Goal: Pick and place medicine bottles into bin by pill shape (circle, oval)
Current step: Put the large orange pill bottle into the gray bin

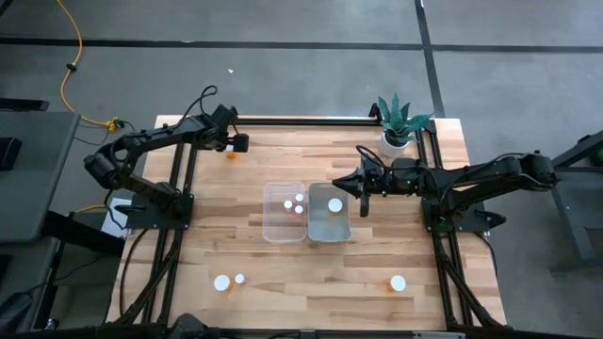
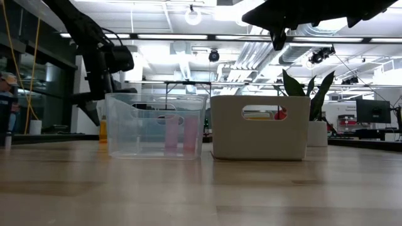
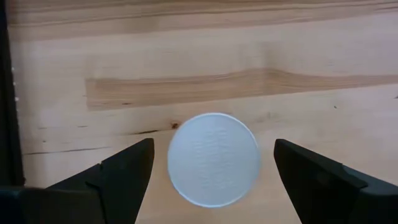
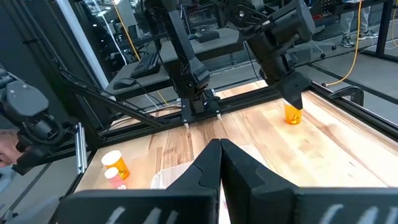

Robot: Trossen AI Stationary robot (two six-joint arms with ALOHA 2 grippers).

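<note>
From above, the left gripper (image 1: 236, 144) hangs over an orange bottle (image 1: 231, 153) near the table's far left edge; the right gripper (image 1: 362, 200) hovers beside the white bin (image 1: 330, 229). At table height, a clear bin (image 2: 156, 125) stands alongside. Left wrist: wide-spread fingers (image 3: 121, 177) flank the round white cap (image 3: 213, 159), untouched. Right wrist: fingers (image 4: 202, 171) pressed together, empty.

Bottle beneath left gripper (image 3: 211, 186): only the white cap (image 3: 213, 159) is seen, body hidden under it; finger bases are cut off by the picture's edge. Pill shapes: too small to be told in any view. Clear bin (image 2: 156, 124): contents blurred to pinkish upright forms. White bin (image 2: 260, 127): interior hidden by its wall. Right gripper (image 4: 219, 163): lower body cut off.
</note>
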